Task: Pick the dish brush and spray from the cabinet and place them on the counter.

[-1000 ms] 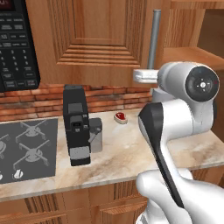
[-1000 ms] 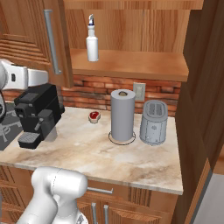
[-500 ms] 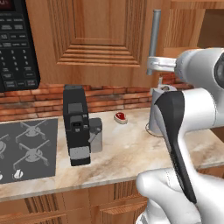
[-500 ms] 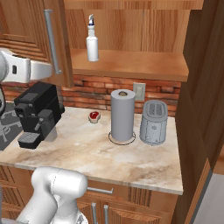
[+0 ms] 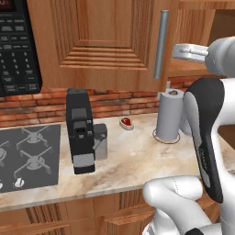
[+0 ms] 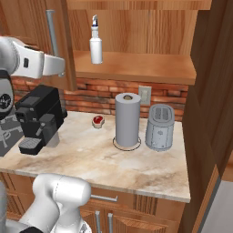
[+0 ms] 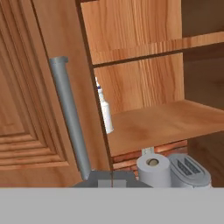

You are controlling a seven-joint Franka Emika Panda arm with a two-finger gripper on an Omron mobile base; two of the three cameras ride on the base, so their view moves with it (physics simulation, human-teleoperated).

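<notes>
Your claw (image 6: 63,68) is fully closed and has hold of nothing; it sits at the free edge of the open cabinet door (image 7: 39,87), just beside the door's grey bar handle (image 7: 70,118), and you cannot tell from these views whether it touches either. No brand can be read on anything here; the buttons on the black microwave panel (image 5: 16,46) can be made out. Your arm rises from the base, bends at a high elbow and reaches level toward the cabinet (image 6: 136,63), the wrist held at about shelf height. Past the door edge, the spray (image 6: 95,43) stands upright on the cabinet's wooden shelf, toward its left end, well apart from your claw. Below on the counter (image 6: 91,159) you have a black coffee machine (image 6: 38,118), a small red object (image 6: 98,121) near the brick wall, a paper towel roll (image 6: 127,119) upright, and a grey toaster (image 6: 159,127) just beside it. A stove top (image 5: 27,153) lies left of the coffee machine.
</notes>
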